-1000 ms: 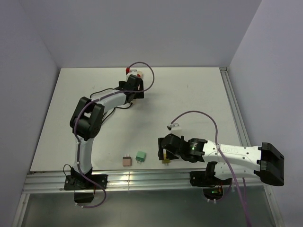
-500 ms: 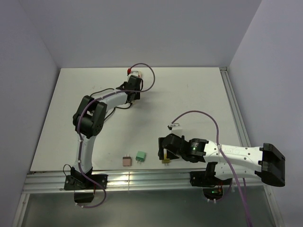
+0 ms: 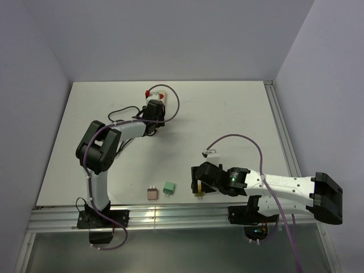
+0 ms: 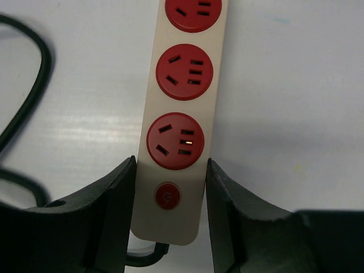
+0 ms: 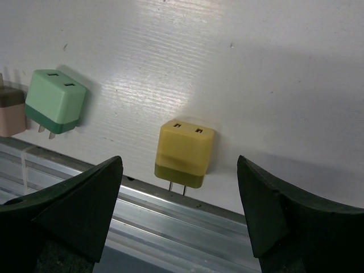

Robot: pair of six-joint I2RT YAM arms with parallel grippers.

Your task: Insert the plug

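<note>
The plug (image 5: 183, 152) was a small yellow block in two tones, a lighter yellow on its upper part and a darker mustard band at the end where two thin metal prongs came out. On its face opposite to the prongs two short slots were visible. It lay on the white table (image 3: 227, 114) close to the near edge, with the prongs pointing toward the aluminium rail (image 5: 170, 227) that runs along this edge. The right gripper (image 5: 180, 170) hung over it with its jaws wide apart, one finger on each side of the plug and neither of them touching it. To the left of the yellow plug, well apart from it, lay a green plug (image 5: 55, 102) of the same form, and just beside that one a pink plug (image 5: 10, 114), only partly in the right wrist view. At the far side of the table the left gripper (image 4: 170, 170) was clamped on the power strip (image 4: 181, 103), its two fingers pressing on the long sides near the end with the round red button (image 4: 168, 196). The strip was beige, and three red round sockets showed along it in the left wrist view. A black cable (image 4: 28, 108) curved on the table to the left of the strip.
</note>
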